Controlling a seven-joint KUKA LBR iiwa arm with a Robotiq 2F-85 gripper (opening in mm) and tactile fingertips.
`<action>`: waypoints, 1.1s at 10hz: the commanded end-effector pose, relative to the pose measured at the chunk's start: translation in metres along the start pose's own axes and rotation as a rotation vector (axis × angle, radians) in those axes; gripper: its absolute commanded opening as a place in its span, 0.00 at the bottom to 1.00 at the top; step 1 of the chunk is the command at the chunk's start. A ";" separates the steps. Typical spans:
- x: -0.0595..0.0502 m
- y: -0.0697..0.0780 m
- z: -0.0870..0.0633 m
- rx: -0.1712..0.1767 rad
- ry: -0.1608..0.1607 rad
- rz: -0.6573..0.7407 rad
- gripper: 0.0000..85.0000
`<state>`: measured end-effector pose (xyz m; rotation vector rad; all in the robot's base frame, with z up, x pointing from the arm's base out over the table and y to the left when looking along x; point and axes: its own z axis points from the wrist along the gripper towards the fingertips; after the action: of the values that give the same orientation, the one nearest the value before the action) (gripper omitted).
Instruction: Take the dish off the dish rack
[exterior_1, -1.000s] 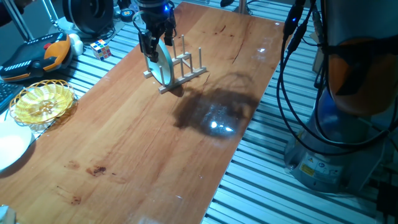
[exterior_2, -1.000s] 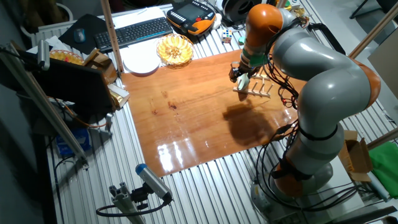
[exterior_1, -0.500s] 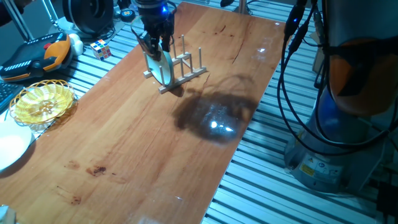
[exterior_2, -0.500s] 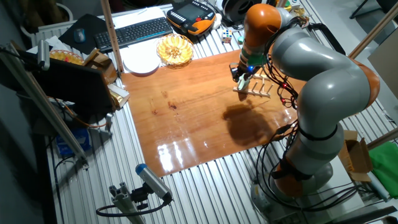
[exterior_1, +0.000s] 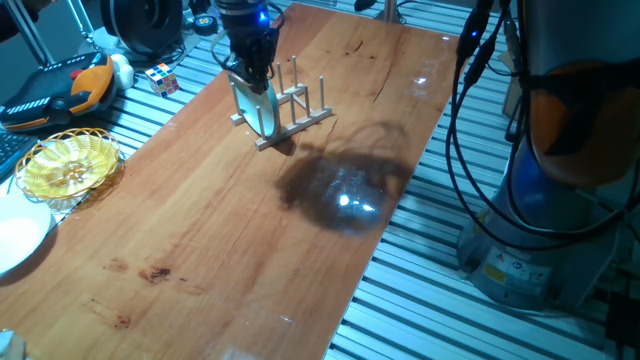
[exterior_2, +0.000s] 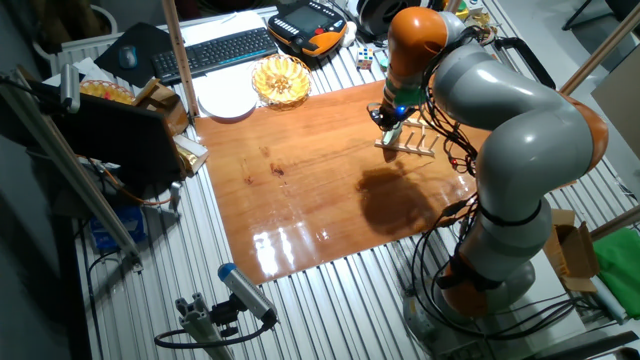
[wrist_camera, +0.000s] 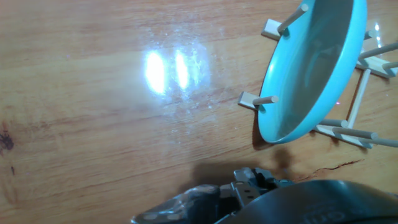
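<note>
The dish (wrist_camera: 314, 71) stands on edge in the dish rack (exterior_1: 292, 108), toward the upper centre of one fixed view and at the upper right of the hand view, leaning between the pegs. Over the last second I have watched the gripper (exterior_1: 250, 73) stay near the dish's top rim, and its fingers have gone from spread apart to drawn in — they now look nearly closed, clear of the rim. I judge the grasp is not made, and the lift has not begun, since the dish sits in the same slot as before.

The dish is smooth, glossy turquoise, a shallow round with a low raised rim — likely slippery at a thin edge grip. The rack is pale bare wood, thin round dowels on flat rails, and light enough that it might rise with the dish. The table (exterior_1: 220, 230) is varnished wood, reflecting the lamps.
</note>
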<state>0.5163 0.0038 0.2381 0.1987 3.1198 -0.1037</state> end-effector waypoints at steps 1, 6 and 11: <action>0.000 0.000 0.000 0.010 0.000 0.010 0.01; -0.002 -0.001 0.000 0.068 -0.005 0.053 0.01; -0.025 -0.020 0.004 0.104 -0.023 0.020 0.01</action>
<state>0.5382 -0.0192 0.2357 0.2291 3.0912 -0.2669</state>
